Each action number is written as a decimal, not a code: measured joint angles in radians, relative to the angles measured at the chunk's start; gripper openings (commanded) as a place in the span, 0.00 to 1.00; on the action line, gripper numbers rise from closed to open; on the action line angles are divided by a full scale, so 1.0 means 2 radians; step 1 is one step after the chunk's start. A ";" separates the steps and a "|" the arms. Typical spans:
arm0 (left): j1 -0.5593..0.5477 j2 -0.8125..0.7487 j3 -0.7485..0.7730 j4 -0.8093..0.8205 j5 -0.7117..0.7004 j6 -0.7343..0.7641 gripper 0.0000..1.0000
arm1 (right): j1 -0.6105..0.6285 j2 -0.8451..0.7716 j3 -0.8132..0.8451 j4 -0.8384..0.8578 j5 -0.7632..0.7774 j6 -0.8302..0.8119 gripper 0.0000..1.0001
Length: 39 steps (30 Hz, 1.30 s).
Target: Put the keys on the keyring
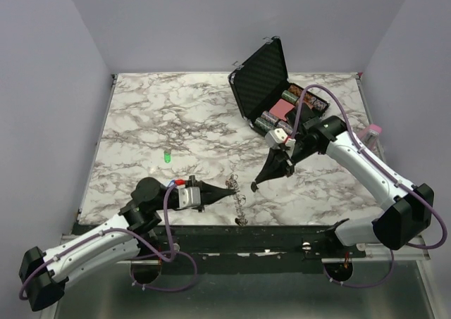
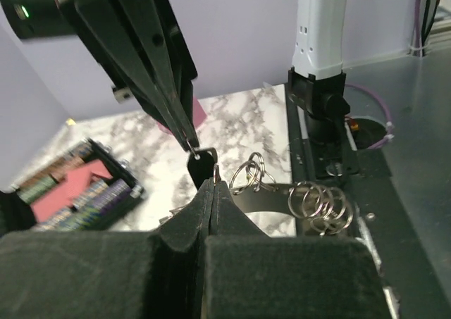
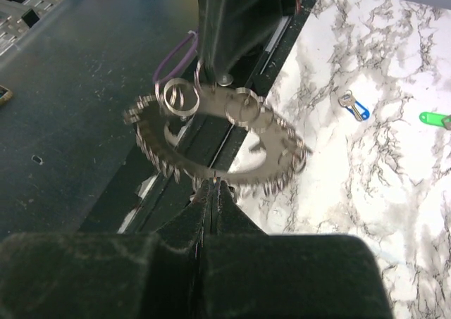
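The keyring [image 1: 239,201] is a silver band of linked rings near the table's front edge. My left gripper [image 1: 233,191] is shut on one of its rings and holds that end up. The rings also show in the left wrist view [image 2: 318,206] past the shut gripper [image 2: 215,180]. My right gripper [image 1: 255,186] is shut on a black-headed key [image 2: 201,165], which hangs close to the left gripper's tip. In the right wrist view the right gripper [image 3: 213,185] is shut, with the blurred keyring [image 3: 211,146] just beyond it. Another key shows on the table, with a blue tag.
An open black hard case [image 1: 261,78] with colourful contents stands at the back right. A green tag [image 1: 167,156] lies left of centre; it also shows in the right wrist view [image 3: 435,120] beside a small blue tag [image 3: 354,108]. The black front rail [image 1: 232,234] runs just in front of the keyring.
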 measured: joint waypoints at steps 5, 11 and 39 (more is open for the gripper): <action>0.002 -0.049 0.042 -0.097 0.016 0.085 0.00 | -0.007 0.000 0.000 -0.016 0.000 -0.013 0.00; 0.002 -0.050 0.049 -0.162 0.017 0.148 0.00 | -0.008 0.001 0.000 -0.033 -0.002 -0.040 0.00; 0.003 0.059 0.059 -0.089 -0.007 0.079 0.00 | -0.008 0.012 -0.011 0.006 0.004 -0.034 0.01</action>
